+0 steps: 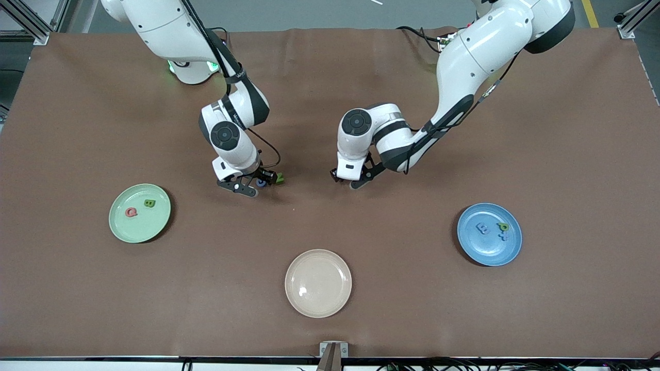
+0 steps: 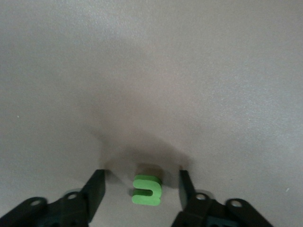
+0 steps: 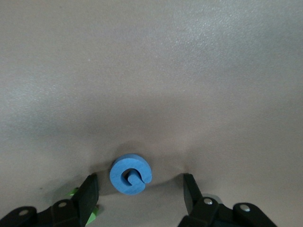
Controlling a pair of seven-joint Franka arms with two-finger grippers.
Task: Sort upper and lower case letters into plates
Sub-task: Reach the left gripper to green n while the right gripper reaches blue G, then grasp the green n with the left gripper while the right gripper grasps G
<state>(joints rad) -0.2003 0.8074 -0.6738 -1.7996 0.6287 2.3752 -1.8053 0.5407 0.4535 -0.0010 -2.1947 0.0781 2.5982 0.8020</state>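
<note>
Left wrist view: left claw is down at the worktop, jaws apart, w/ a green s letter sitting between the fingers. There's a gap on each side, so no contact and nothing held. The s is about as wide as tall, no real long axis, so closing straight in should do, imo. Right wrist view: right claw is likewise wide and empty, w/ a round blue letter between the fingers, slightly off-centre twd one of them. A 2nd green letter sits right beside that finger and could get nudged. Both loose groups lie farther from the front cam than the beige plate. The blue one + its green neighbour are twd the right arm's end, the s twd the left arm's end, each under its own arm. Counts: 3 plates. Mint plate is off twd the right arm's end of the beige one w/ 2 letters. Blue plate is twd the left arm's end w/ 3, I think. The beige plate holds none. Loose letters: 3.
</note>
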